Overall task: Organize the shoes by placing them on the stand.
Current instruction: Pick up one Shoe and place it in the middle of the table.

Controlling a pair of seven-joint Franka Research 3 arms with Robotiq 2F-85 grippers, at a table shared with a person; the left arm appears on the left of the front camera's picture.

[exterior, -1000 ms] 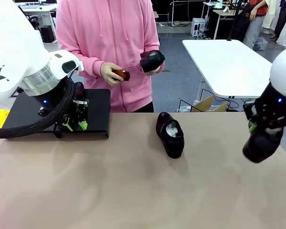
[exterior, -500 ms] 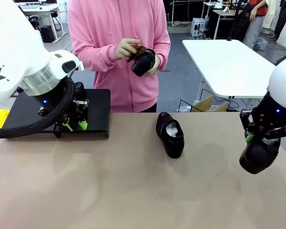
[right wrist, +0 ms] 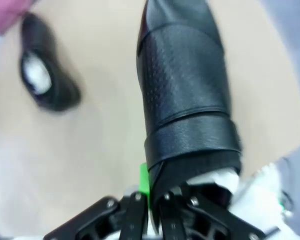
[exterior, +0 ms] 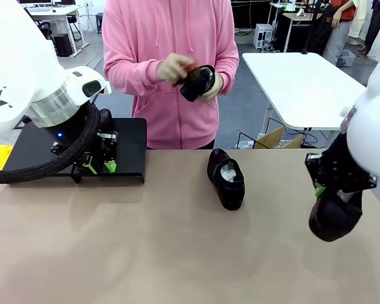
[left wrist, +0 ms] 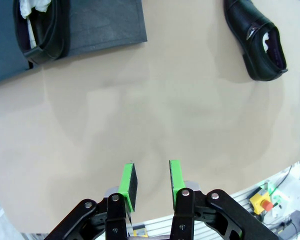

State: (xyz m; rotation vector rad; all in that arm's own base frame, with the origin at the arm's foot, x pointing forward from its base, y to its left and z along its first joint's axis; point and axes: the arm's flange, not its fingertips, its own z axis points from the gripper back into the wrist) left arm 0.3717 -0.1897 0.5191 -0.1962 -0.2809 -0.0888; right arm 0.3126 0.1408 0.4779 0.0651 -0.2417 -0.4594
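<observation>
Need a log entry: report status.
Right jaws shut on glossy black leather shoe, airborne. Left jaws open, empty. Matte black stand holds one shoe. Another shoe lies midway.

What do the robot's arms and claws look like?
The left arm and right arm are fat, round and white. The left one has small black triangles, a silver ring and a thick black cable. The left gripper and right gripper are black with green pads.
</observation>
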